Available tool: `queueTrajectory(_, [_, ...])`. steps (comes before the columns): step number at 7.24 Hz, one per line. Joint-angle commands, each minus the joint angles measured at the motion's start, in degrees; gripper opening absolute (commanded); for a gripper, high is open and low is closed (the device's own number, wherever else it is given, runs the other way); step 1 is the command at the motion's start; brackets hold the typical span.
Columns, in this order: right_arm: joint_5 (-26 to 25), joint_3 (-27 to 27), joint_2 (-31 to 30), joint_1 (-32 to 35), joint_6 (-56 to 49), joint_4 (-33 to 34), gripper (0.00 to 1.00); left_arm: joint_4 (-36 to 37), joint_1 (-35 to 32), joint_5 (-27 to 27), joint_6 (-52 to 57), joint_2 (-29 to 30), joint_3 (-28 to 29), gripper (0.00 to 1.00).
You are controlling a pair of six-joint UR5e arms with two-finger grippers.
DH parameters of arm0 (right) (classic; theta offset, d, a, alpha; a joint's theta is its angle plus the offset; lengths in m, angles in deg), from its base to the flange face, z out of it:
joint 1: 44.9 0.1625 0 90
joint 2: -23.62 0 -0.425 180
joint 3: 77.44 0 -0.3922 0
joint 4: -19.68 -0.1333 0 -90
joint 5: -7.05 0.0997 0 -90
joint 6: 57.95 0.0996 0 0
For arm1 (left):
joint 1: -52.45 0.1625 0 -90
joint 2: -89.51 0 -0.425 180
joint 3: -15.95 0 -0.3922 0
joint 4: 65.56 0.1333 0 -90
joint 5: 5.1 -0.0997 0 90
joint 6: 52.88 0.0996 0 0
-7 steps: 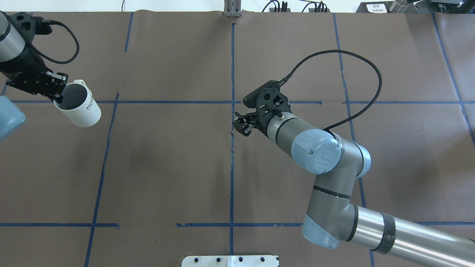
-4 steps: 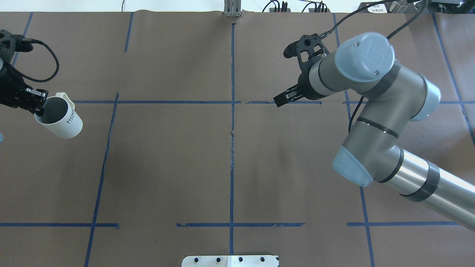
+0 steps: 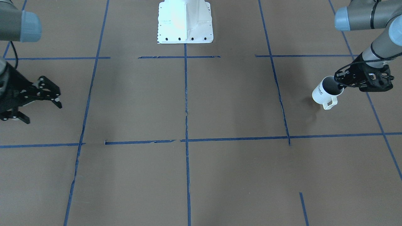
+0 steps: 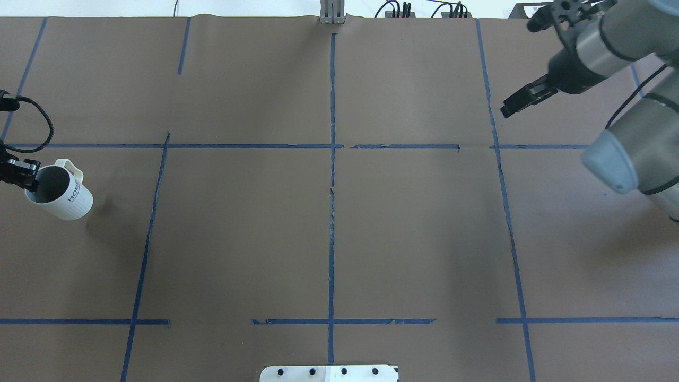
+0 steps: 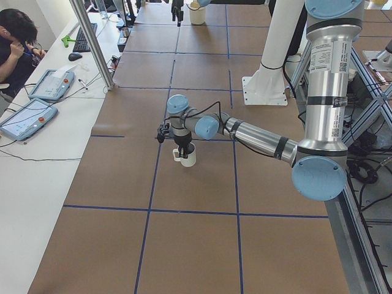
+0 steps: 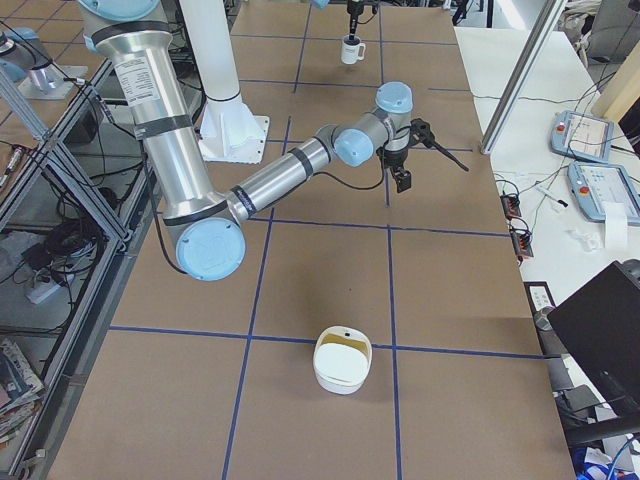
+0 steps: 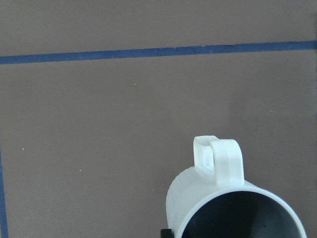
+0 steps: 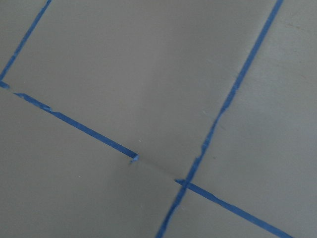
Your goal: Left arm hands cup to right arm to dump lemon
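Cup at the left edge, arms well apart.
My left gripper [image 3: 339,85] is clamped on the rim of the cup [image 4: 59,199], which is tilted with "HOME" readable; I can't see the lemon inside. At the far right corner the right gripper [image 3: 44,113] hangs empty, jaws spread wide. That thin rim pinch worries me: a jolt could slip the cup and spill it early.

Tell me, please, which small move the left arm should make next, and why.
Probably lower the cup to the table and let go. The left gripper pinches the cup's rim at the left end, while the right gripper hangs open and empty at the opposite end.
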State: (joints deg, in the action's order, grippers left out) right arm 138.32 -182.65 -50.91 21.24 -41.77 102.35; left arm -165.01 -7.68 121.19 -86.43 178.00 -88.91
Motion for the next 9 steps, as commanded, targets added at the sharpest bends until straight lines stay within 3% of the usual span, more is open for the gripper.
queueTrajectory(1, [4.08, -0.17, -4.39, 6.19, -5.71, 0.11, 1.00, -9.16, 0.02, 0.18, -0.20, -0.77, 5.61, 0.00])
queueTrajectory(2, [4.08, -0.17, -4.66, 6.37, -5.81, 0.11, 1.00, -8.58, -0.24, 0.79, -0.20, -0.25, 5.71, 0.00])
queueTrajectory(3, [4.08, -0.26, -4.92, 6.46, -5.81, 0.11, 1.00, -8.57, -1.64, 2.71, 0.15, -0.16, 5.72, 0.32])
queueTrajectory(4, [4.08, -0.17, -5.01, 6.46, -5.90, 0.11, 1.00, -8.75, -2.09, 2.90, 0.24, -0.16, 5.72, 0.99])
queueTrajectory(6, [4.08, -0.87, -9.72, 6.73, -9.30, -0.58, 1.00, -5.27, -5.67, 2.99, 6.17, -0.25, 5.02, 1.00])
queueTrajectory(9, [4.08, -0.96, -15.81, 11.18, -14.82, 0.37, 1.00, 10.46, -18.65, 3.08, 31.63, 1.42, 4.66, 1.00])
